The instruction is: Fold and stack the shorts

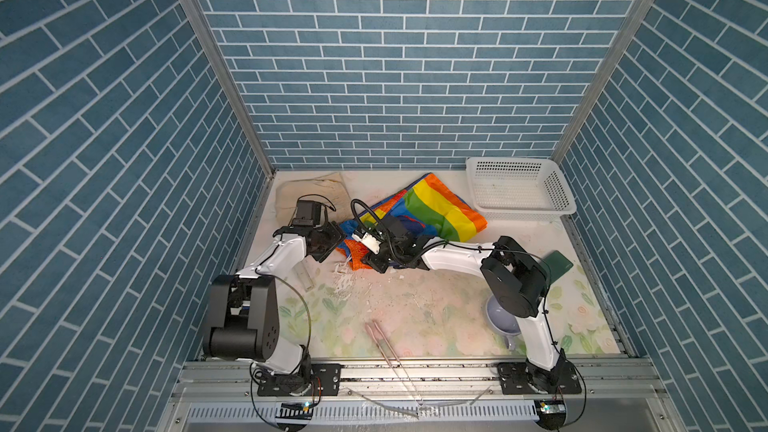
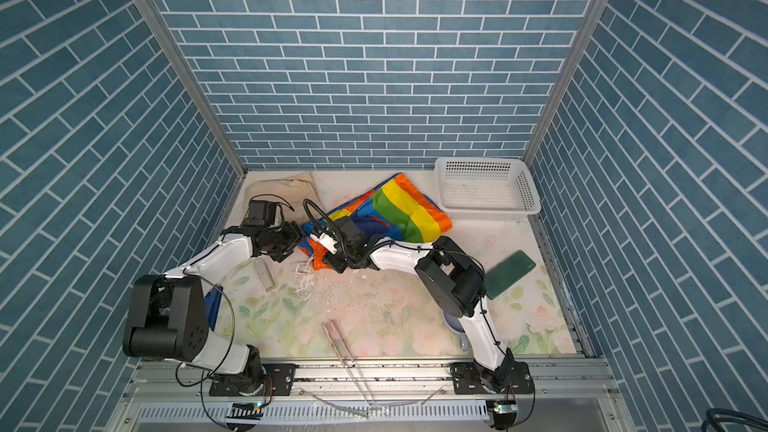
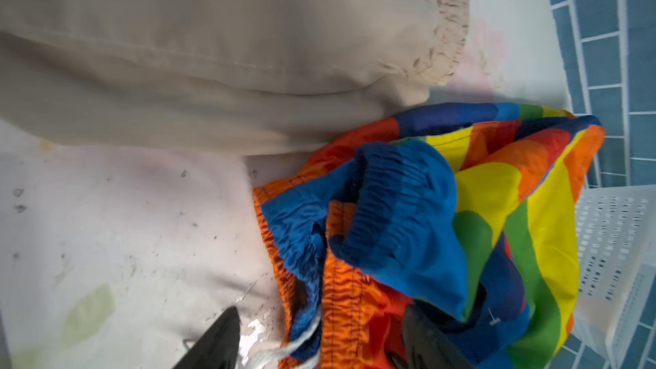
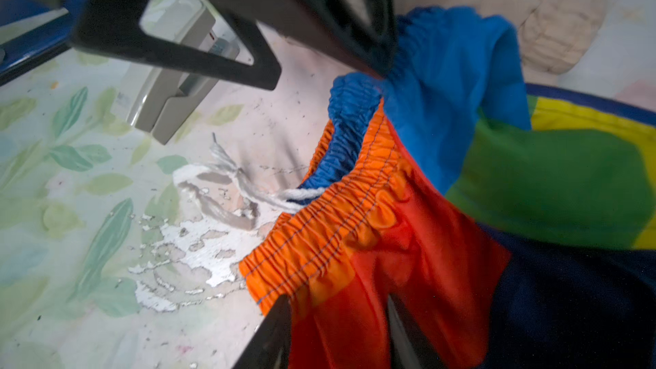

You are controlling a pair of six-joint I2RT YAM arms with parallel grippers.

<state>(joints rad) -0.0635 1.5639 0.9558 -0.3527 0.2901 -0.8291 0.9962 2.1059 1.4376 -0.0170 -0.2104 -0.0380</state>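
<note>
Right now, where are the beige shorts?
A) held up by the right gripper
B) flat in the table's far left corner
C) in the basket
B: in both top views the beige shorts lie flat in the far left corner of the table, outside the basket.

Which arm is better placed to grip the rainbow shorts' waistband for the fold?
Right, probably. The right gripper has the orange waistband of the rainbow shorts between its fingers, so it need only close. The left gripper stands wide open at the waistband's corner, one finger over the table.
</note>
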